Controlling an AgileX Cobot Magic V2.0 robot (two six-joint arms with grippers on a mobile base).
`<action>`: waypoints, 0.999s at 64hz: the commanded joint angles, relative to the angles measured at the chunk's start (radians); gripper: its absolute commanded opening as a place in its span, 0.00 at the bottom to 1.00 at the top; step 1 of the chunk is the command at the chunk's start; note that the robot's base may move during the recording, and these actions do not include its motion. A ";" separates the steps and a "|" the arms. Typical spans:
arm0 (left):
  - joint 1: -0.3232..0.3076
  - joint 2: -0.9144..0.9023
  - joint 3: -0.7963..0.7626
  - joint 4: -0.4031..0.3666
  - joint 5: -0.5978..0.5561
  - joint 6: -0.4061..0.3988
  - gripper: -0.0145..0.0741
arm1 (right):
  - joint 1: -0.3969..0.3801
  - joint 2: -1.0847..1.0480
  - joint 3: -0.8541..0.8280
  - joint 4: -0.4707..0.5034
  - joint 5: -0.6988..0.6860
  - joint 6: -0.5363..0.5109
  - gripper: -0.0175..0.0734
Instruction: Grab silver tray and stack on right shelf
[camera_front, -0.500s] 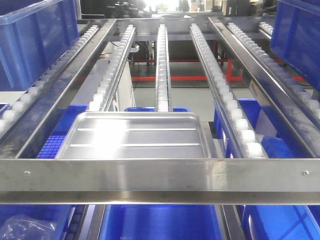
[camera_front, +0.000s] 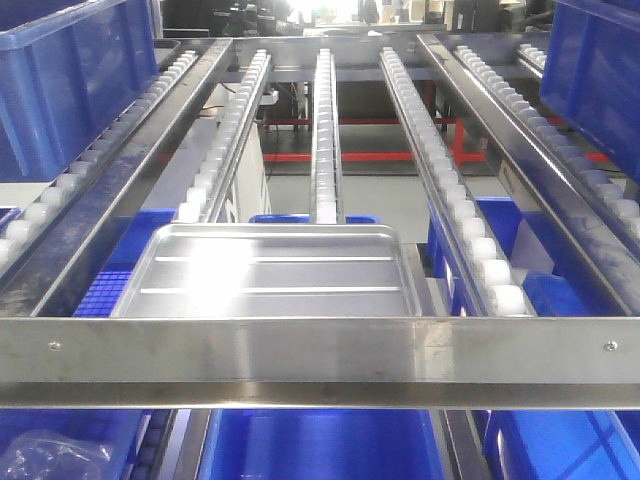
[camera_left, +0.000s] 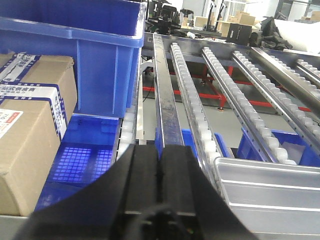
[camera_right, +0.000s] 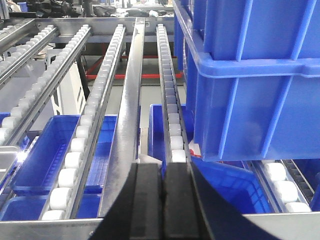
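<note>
I'm seeing the silver tray (camera_front: 270, 272) lying flat on the right shelf (camera_front: 320, 350), at its front edge, left of centre, with its near rim hiding behind the front bar. Left hand (camera_left: 160, 155) is hanging just left of the tray, fingers pressed together, gripping nothing. Right hand (camera_right: 163, 175) is sitting over the shelf's right side, also pinched closed and empty, with a blue bin (camera_right: 250, 75) just beside it.

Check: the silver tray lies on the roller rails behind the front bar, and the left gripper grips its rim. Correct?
No. The left wrist view shows the left gripper shut on nothing; the silver tray lies beside it, ungripped. The rest holds.
</note>
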 joint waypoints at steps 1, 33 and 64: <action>-0.005 -0.017 0.017 -0.006 -0.091 -0.002 0.05 | -0.005 -0.021 -0.018 0.000 -0.089 -0.007 0.25; -0.005 0.004 -0.090 -0.007 -0.178 -0.002 0.05 | -0.005 -0.020 -0.090 0.000 -0.286 -0.006 0.25; -0.005 0.536 -0.756 0.077 0.373 -0.002 0.06 | 0.071 0.428 -0.611 0.029 0.079 -0.006 0.40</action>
